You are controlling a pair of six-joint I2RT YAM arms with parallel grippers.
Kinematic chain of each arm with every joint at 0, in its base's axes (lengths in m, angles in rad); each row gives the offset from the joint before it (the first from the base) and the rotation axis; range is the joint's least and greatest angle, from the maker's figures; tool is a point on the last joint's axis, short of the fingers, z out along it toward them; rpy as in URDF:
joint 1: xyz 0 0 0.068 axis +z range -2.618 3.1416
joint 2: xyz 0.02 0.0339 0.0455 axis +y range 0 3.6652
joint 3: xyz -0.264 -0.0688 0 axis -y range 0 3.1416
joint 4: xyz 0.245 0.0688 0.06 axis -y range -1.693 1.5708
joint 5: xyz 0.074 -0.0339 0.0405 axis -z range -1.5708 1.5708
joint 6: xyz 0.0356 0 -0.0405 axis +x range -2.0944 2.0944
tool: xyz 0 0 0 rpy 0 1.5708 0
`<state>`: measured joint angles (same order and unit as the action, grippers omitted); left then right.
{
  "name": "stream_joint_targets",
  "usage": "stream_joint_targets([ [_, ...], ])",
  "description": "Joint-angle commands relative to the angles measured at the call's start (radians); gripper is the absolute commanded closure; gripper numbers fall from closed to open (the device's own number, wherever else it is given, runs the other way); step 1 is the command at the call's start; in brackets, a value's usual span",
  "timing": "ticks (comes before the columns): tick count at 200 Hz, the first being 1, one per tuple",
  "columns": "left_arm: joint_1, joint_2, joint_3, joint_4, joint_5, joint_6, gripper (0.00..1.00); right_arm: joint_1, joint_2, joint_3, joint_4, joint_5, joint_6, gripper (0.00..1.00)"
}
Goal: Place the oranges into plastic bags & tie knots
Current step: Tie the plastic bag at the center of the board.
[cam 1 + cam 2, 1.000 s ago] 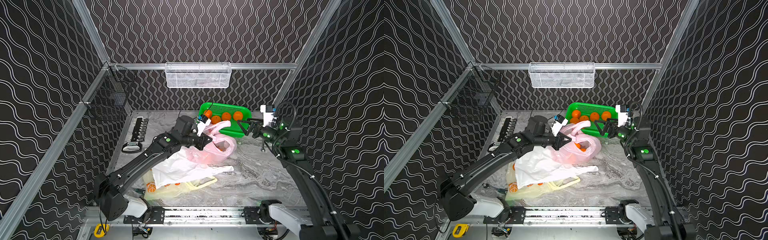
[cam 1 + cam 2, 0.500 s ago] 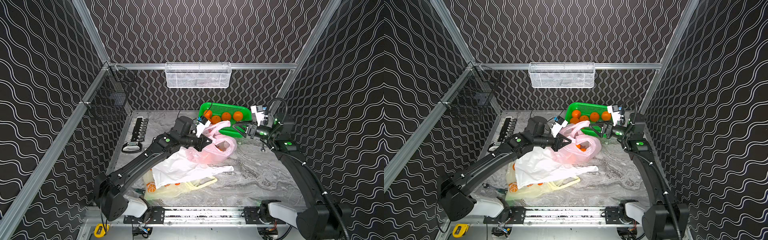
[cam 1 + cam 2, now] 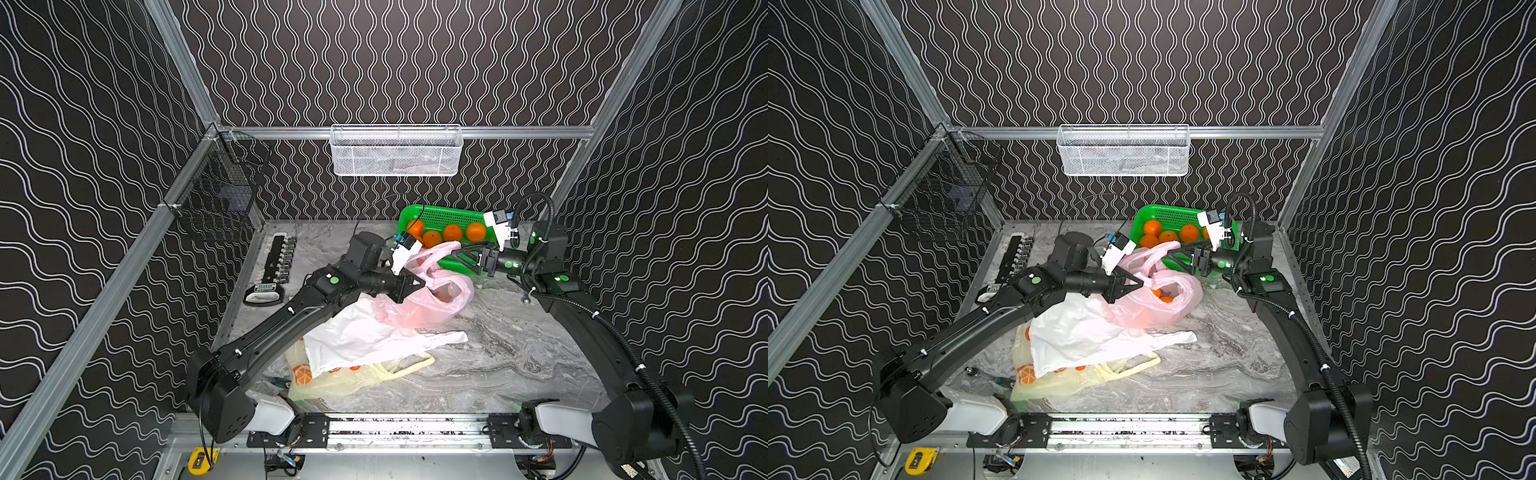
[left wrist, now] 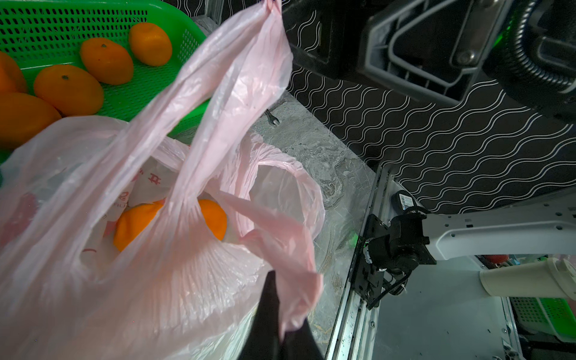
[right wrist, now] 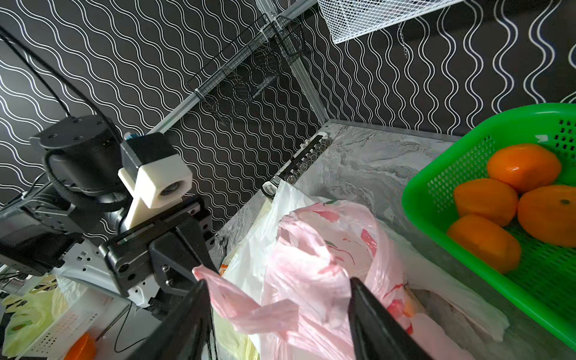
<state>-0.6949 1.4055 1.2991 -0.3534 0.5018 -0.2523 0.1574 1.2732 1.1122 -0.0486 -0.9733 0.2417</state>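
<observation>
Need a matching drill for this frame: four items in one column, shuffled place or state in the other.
Items:
1. pink bag
2. white bag
3. yellow bag
4. green basket

Place or state:
A. lies under the white one
B. handle pinched in the left gripper
C. by the back wall, oranges in it
D. draped across the yellow one

Pairs: 1-B, 2-D, 3-A, 4-C

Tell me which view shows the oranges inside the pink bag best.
Left wrist view: two oranges lie clearly visible through the pink bag's open mouth. Both top views catch only small orange glimpses there. The right wrist view shows the bag's outside, no fruit inside.
</observation>
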Motion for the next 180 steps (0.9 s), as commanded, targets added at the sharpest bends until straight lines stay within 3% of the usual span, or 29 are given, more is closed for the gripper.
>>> stream_joint_targets([
  [1, 0.001, -0.004, 0.002, 0.02, 0.02, 0.019, 1.0, 0.003, 0.004, 0.015, -0.007, 0.019, -0.022, 0.37],
  [95, 0.001, -0.026, -0.002, 0.004, 0.001, 0.049, 1.0, 0.019, -0.013, 0.037, -0.04, 0.071, -0.06, 0.93],
  [122, 0.001, -0.004, 0.055, -0.035, 0.012, 0.11, 1.0, 0.051, -0.045, 0.056, -0.067, 0.141, -0.087, 1.0],
  [180, -0.001, 0.024, 0.175, -0.099, 0.011, 0.316, 1.0, 0.203, -0.053, 0.134, -0.097, 0.364, -0.046, 1.0],
])
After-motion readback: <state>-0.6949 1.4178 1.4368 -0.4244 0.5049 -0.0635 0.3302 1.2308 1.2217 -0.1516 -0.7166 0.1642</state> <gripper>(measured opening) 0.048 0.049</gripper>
